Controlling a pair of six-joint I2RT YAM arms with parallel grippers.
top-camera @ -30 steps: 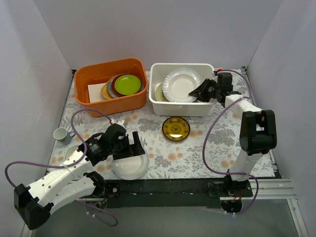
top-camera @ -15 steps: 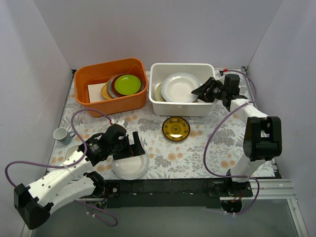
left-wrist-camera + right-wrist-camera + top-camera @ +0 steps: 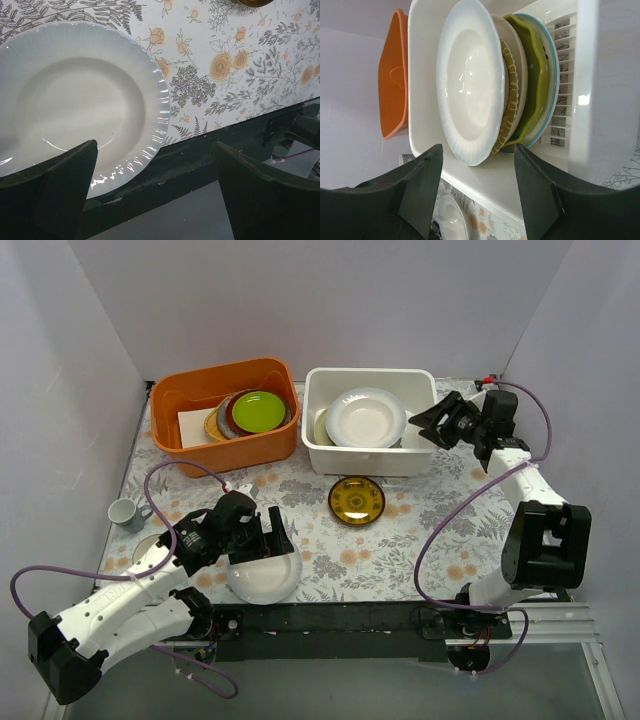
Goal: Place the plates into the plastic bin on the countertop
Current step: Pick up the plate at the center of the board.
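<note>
The white plastic bin (image 3: 366, 462) stands at the back centre of the floral countertop (image 3: 420, 540). A white plate (image 3: 365, 416) leans in it on top of a woven yellow plate (image 3: 510, 100) and a green dotted plate (image 3: 534, 80). My right gripper (image 3: 425, 428) is open and empty, over the bin's right wall; it also shows in the right wrist view (image 3: 477, 195). A small dark-and-gold plate (image 3: 357, 500) lies in front of the bin. A plain white plate (image 3: 264, 576) lies at the near edge, also in the left wrist view (image 3: 75, 100). My left gripper (image 3: 270, 540) is open above it.
An orange tub (image 3: 225, 445) at the back left holds a green plate (image 3: 258, 410) stacked on other plates. A small white cup (image 3: 125, 512) stands at the left. Another pale plate (image 3: 147, 546) lies partly under the left arm. A black rail (image 3: 350, 618) runs along the near table edge.
My right gripper has drawn back to the right, away from the bin, leaving the white plate resting in it. The left arm has not moved.
</note>
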